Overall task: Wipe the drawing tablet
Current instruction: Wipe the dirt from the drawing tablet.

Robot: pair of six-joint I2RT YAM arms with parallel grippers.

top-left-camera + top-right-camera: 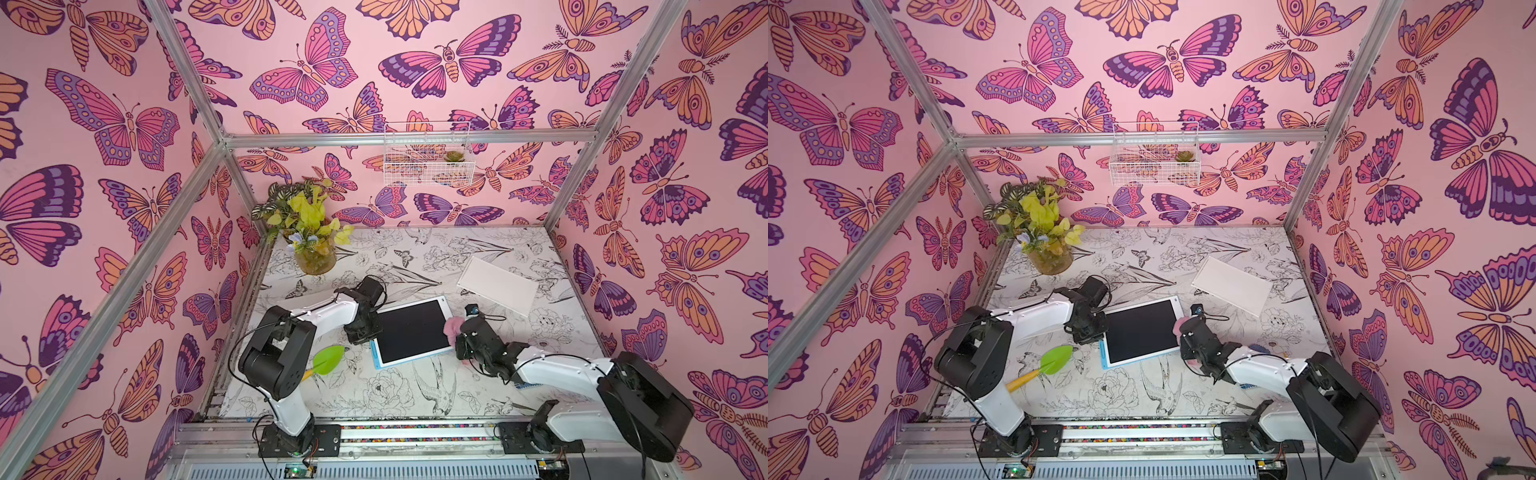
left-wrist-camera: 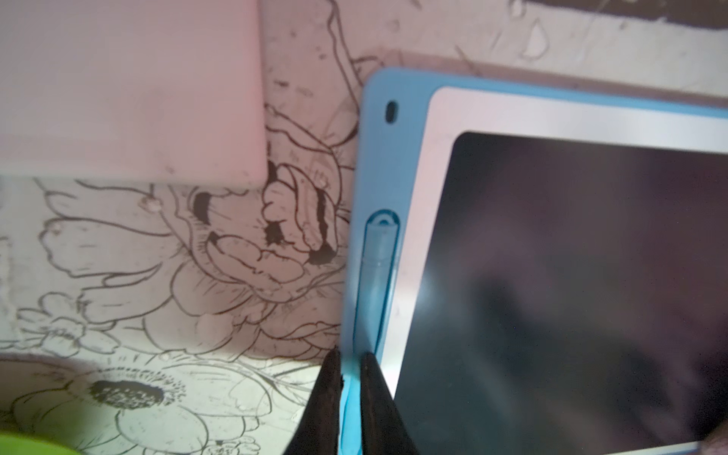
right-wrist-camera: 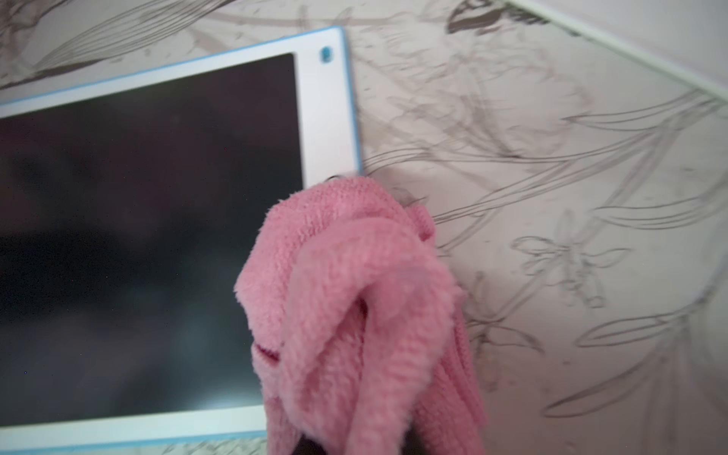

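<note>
Seemingly late: left claw (image 2: 351,354) pinches drawing tablet (image 1: 411,330) by its blue rim; right claw (image 1: 459,332) pinches pink cloth (image 3: 354,295) at tablet's white border. Screen shows no marks; probably little left.

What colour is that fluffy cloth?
Pink; the cloth shows best in the right wrist view.

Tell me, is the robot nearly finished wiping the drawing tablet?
Done: the right gripper has the pink cloth, and the left gripper pinches the drawing tablet by its blue edge. In hand: the cloth hangs at the tablet's edge nearest the right arm. Left: the dark screen shows no marks I can see, so how much wiping remains is unclear.
</note>
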